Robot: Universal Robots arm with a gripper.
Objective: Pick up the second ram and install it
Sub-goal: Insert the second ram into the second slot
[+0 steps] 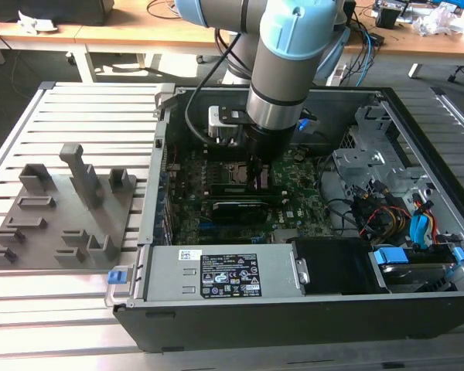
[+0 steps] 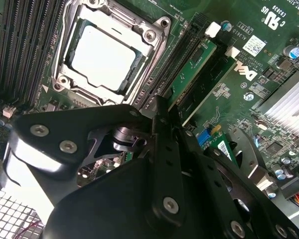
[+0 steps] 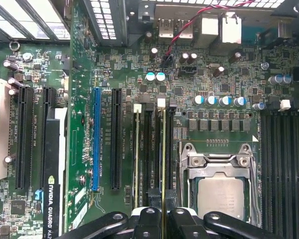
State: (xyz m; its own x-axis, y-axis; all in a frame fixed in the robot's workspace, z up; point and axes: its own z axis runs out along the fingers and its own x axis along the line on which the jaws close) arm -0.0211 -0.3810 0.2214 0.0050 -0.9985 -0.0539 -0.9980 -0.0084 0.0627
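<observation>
1. Gripper [image 1: 257, 179] is down inside the open PC case [image 1: 216, 340], over the motherboard [image 1: 309, 202], on the near side of the CPU socket [image 1: 230, 171] in the exterior view.
2. Fingers [image 3: 150, 221] nearly closed, pinching the second ram [image 3: 163, 164] on edge; the thin stick stands upright between them in the first wrist view.
3. The stick runs along the memory slots [image 3: 148, 149] beside the processor [image 3: 220, 195]; one module [image 2: 197, 69] already seated in a neighbouring slot.
4. Step, as I judge it: insertion, with pick-up done. Whether it's fully seated I cannot tell.
5. Needs: edge aligned to slot, straight even press.
</observation>
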